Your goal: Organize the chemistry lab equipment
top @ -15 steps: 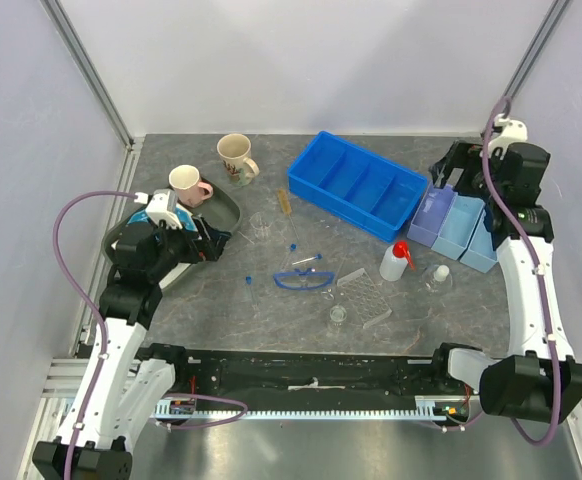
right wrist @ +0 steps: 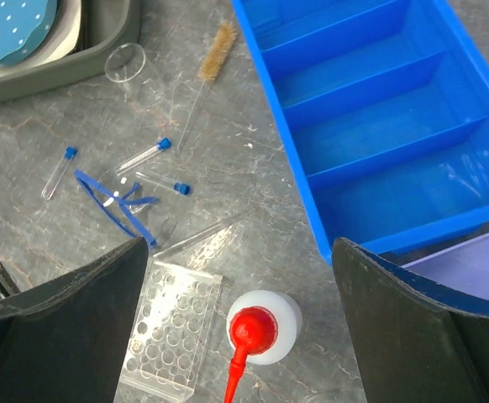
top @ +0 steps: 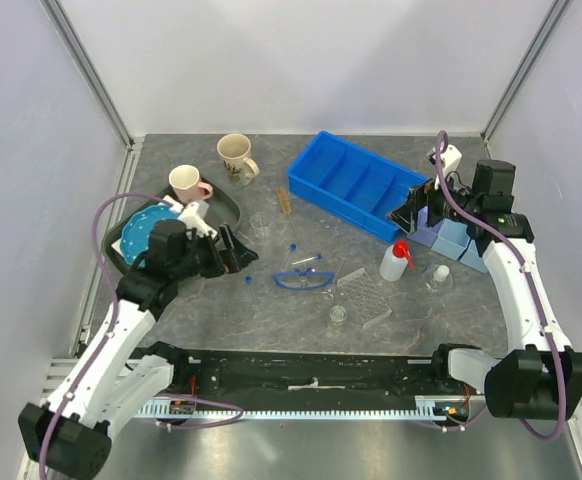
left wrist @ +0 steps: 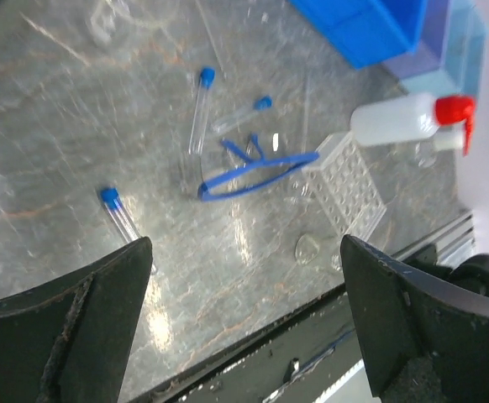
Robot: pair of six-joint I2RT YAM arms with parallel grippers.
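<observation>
- So, both pincers are spread wide w/ nothing in them. The left pincer (top: pixel 237 249) hovers just left of the scattered kit, and the right pincer (top: pixel 411 210) hovers over the right end of the blue bin (top: pixel 356 185).
- All the kit lies loose mid tabletop (top: pixel 221 320), on the near side of the bin.
- Squeeze bottle (right wrist: pixel 261 323): soft plastic, prob. light, and it dents if pinched hard. Take it round the body, not by the red nozzle.
- Tubes (left wrist: pixel 200 109): three, lying flat. Thin and round, so they'll roll. Pinch across the middle, short of the cap.
- Goggles (left wrist: pixel 257 172): light, springy frame w/ a slick lens. Take the blue brow bar.
- Rack (right wrist: pixel 173 336): stiff, clear, lying flat just right of the goggles. The edges are hard to see, so grip a long edge.
- Far beaker (top: pixel 261 222), near beaker (top: pixel 338 317) and flask (top: pixel 438 277): clear, likely fragile and slippery. Pinch one wall at the rim, gently.
- Brush (right wrist: pixel 211 59): a thin stem that's hard to lift off flat. Go near the bristles.
- Room: open tabletop on the near left. It's tight on the right, betw. the bin, the pale boxes (top: pixel 461 235) and the bottle.
- Edges: the grey tray (top: pixel 233 205) is close behind the left pincer, walls stand left, right and far, and a black rail (top: pixel 311 365) runs along the near edge.
</observation>
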